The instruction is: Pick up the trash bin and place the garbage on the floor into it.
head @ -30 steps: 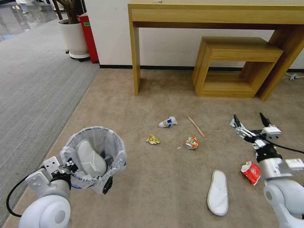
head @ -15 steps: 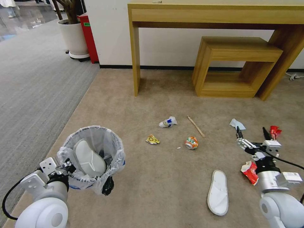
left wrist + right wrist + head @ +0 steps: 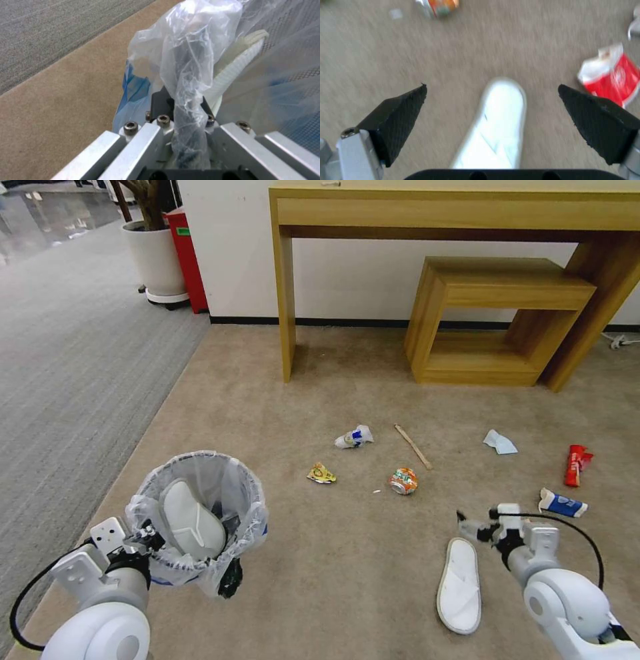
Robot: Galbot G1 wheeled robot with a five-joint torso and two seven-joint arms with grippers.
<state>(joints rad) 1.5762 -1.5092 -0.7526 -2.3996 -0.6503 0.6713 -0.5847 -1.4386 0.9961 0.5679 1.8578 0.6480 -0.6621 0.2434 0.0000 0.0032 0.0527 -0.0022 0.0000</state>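
Slipper (image 3: 496, 125) lies on the floor (image 3: 347, 580) just below the wide-open right gripper (image 3: 493, 120); left gripper (image 3: 143, 533) clamps the trash bin (image 3: 200, 520) rim.

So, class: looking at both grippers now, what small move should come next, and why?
Probably lower the right gripper onto the white slipper: its fingers are open on either side above it, while the left gripper holds the bin by its rim.

Even bright indoor light, soft shadows – right wrist view motion-blurred – head view bowed at edges
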